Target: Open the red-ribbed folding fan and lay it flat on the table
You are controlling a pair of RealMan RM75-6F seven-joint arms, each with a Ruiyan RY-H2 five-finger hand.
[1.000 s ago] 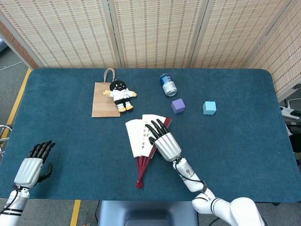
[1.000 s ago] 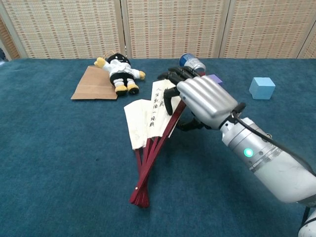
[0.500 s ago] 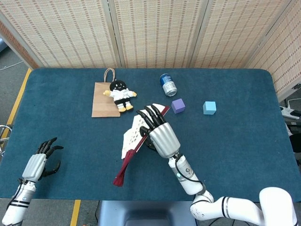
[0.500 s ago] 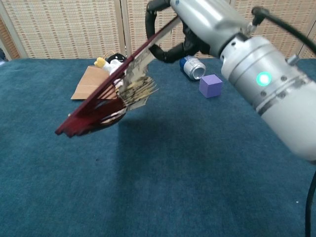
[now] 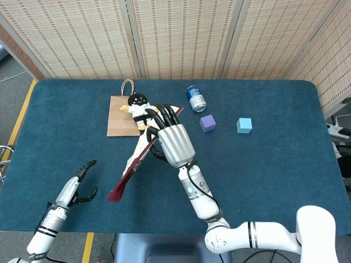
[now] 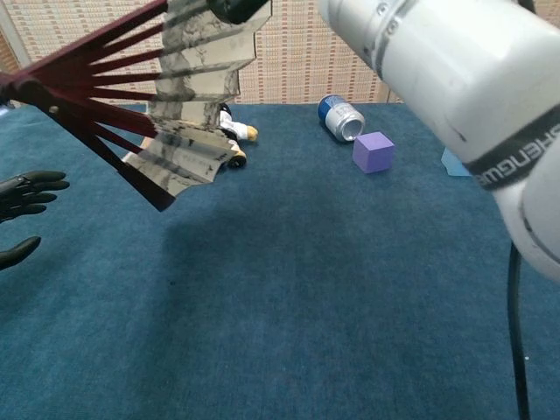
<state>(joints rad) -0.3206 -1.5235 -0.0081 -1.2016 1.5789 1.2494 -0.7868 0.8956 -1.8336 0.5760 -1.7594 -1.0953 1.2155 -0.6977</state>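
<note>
Fan (image 5: 138, 160): your right hand (image 5: 171, 143) grips it near the upper end of its red ribs and carries it in the air above the table (image 5: 285, 164). In the head view it slants from the hand down toward 7 o'clock, pivot end lowest. In the chest view the ribs are splayed partway and the paper leaf (image 6: 197, 96) hangs in folds.
Right hand: fingers wrapped around the fan, at about the table's centre, just toward 12 o'clock.
Left hand (image 5: 81, 182): holds nothing, fingers apart, thumb spread; it sits at 8 o'clock of the table, well apart from the fan.
Doll (image 5: 140, 110): lies on the bag (image 5: 120, 118), at 11 o'clock of your right hand, partly hidden by its fingertips.
Can (image 5: 195, 98): on its side at 1 o'clock of the hand.
Purple cube (image 5: 207, 123): just at 5 o'clock of the can.
Blue cube (image 5: 244, 125): at 3 o'clock of the purple cube, apart from it.
</note>
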